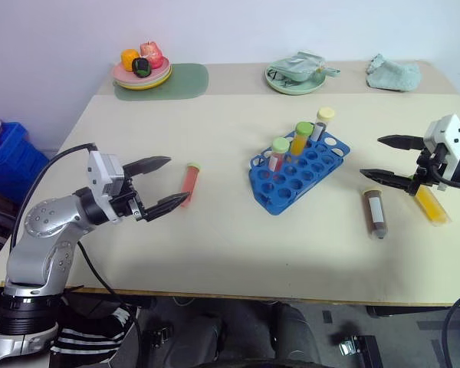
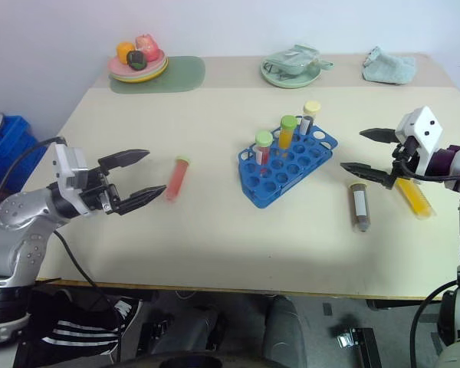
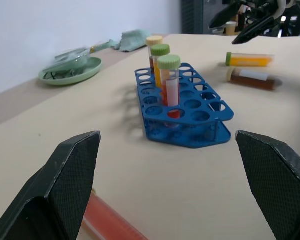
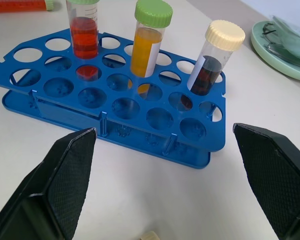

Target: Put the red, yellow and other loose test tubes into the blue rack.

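i see the blue rack (image 1: pixel 299 171) sitting angled near the middle of the table (image 1: pixel 215 245), its grid of round holes mostly vacant; three capped tubes stand upright along its far row, a red-filled one (image 4: pixel 84 30), an orange-filled one (image 4: pixel 146 41) and a dark one with a pale yellow cap (image 4: pixel 212 59). three loose tubes lie flat on the tabletop: the red tube (image 1: pixel 188 184) just past my left gripper (image 1: pixel 159 185), well apart from the rack; the brown tube (image 1: pixel 375 212) with its white label and the yellow tube (image 1: pixel 432 205) near the right edge, beside each other. my right gripper (image 1: pixel 391 159) hovers over that pair, fingers spread wide and grasping nothing; the left is likewise spread and empty, raised off the surface. the stretch of smooth beige table between rack and front edge is bare. at the far edge sit a plate of toy food (image 1: pixel 142 67) on a green mat, a pale green dish (image 1: pixel 295 74) and a crumpled cloth (image 1: pixel 394 74).
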Motion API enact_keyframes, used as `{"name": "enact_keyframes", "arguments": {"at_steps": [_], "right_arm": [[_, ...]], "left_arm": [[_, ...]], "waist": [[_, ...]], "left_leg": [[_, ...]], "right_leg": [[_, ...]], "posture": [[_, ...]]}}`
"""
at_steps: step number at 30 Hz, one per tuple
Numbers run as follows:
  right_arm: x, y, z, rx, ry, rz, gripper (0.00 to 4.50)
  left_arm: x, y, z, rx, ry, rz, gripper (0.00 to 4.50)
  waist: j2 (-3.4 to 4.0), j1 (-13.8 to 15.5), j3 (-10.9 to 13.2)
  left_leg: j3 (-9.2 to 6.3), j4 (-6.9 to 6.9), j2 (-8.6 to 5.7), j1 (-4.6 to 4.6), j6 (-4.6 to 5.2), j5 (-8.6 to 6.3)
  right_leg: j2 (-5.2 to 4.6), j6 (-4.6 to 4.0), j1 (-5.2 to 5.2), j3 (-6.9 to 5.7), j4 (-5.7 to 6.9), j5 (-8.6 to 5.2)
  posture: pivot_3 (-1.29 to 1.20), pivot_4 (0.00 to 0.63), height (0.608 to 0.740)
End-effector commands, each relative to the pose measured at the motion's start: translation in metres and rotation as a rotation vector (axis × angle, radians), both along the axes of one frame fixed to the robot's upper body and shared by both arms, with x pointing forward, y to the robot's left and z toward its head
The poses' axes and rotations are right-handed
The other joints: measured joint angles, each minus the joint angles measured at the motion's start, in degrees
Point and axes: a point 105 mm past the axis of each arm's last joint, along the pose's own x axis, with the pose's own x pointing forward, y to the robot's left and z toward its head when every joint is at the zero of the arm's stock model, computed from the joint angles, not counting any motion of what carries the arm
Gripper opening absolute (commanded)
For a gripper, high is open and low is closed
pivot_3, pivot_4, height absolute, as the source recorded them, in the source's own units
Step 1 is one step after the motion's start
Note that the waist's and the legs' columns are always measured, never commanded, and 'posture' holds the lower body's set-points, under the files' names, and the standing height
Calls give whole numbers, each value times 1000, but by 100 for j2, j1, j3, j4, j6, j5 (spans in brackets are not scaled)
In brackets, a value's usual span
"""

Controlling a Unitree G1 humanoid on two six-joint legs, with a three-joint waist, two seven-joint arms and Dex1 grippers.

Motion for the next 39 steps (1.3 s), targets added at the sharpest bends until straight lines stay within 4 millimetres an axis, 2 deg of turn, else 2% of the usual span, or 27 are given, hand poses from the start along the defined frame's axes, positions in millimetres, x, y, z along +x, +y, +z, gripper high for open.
{"name": "enact_keyframes", "arguments": {"at_steps": [1, 7, 15, 18, 21, 24, 28, 34, 39], "right_arm": [[4, -2, 17, -2, -55, -13, 4500], [8, -8, 18, -37, 0, -55, 4500], [13, -43, 15, -140, 179, -266, 4500], [14, -46, 15, -144, 208, -290, 4500], [11, -73, 11, -254, 345, -468, 4500], [8, -89, 7, -307, 441, -569, 4500], [14, -105, 4, -216, 490, -761, 4500], [13, -103, -5, 14, 618, -897, 4500], [8, -100, -15, 12, 701, -904, 4500]], "left_arm": [[2, -3, 12, 13, -45, -15, 4429], [2, -14, 14, -5, -58, -65, 4429], [5, -15, 11, -4, -51, -101, 4429], [6, -15, 10, -5, -52, -106, 4429], [6, -19, 7, -9, -55, -122, 4429], [5, -21, 6, -9, -57, -129, 4429], [2, -23, 7, -13, -61, -133, 4429], [-2, -23, 6, -14, -60, -132, 4429], [-1, -23, 8, -13, -62, -135, 4429]], "waist": [[0, -1, 0], [-1, -9, 0], [-1, -3, 1], [-2, -8, 2], [4, -11, 5], [3, -2, 6], [0, -8, 8], [0, -20, 8], [1, -10, 8]], "left_leg": [[0, 0, 0, 0, 0, 0], [2, 0, 0, 0, 1, 0], [5, 0, 0, -2, 1, -1], [6, -1, 0, -2, 2, -1], [15, 0, 0, -4, 2, -1], [25, -1, 0, -8, 3, -2], [29, -3, 0, -11, 5, -3], [39, -7, 2, -10, 5, -3], [42, -7, 1, -11, 7, -4]], "right_leg": [[0, 0, 0, 0, 0, 0], [0, 0, -1, 0, -1, 0], [0, 0, -3, 2, -1, 0], [0, 0, -3, 2, -2, 0], [-1, 0, -8, 7, -1, 1], [-1, 1, -18, 16, 0, 1], [-1, 1, -19, 19, -2, 1], [0, 0, -25, 30, -1, 1], [1, 1, -27, 35, -1, 2]], "posture": [[0, 150, 740], [0, 150, 740], [0, 150, 740], [0, 150, 740], [0, 150, 740], [0, 150, 740], [0, 150, 740], [0, 150, 740], [0, 150, 740]]}}
